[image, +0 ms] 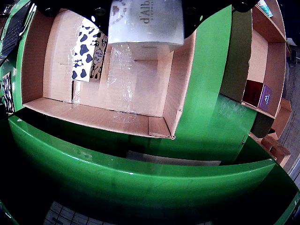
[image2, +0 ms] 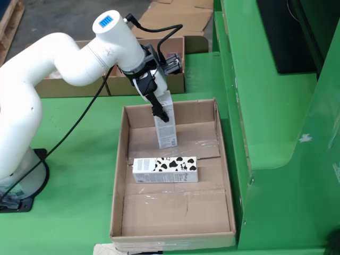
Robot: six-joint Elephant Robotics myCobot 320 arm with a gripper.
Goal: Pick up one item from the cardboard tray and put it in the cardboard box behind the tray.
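Hanging white carton [image2: 166, 126] in jaws, near tray [image2: 119, 175] back wall

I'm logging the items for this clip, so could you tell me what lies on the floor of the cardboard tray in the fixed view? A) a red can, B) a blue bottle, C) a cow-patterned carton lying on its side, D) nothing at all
C: the cow-patterned carton lies flat in the cardboard tray, while the gripper holds a tall white carton upright above it.

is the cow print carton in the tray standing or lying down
Lying down: the cow-print carton rests lengthwise on the tray floor.
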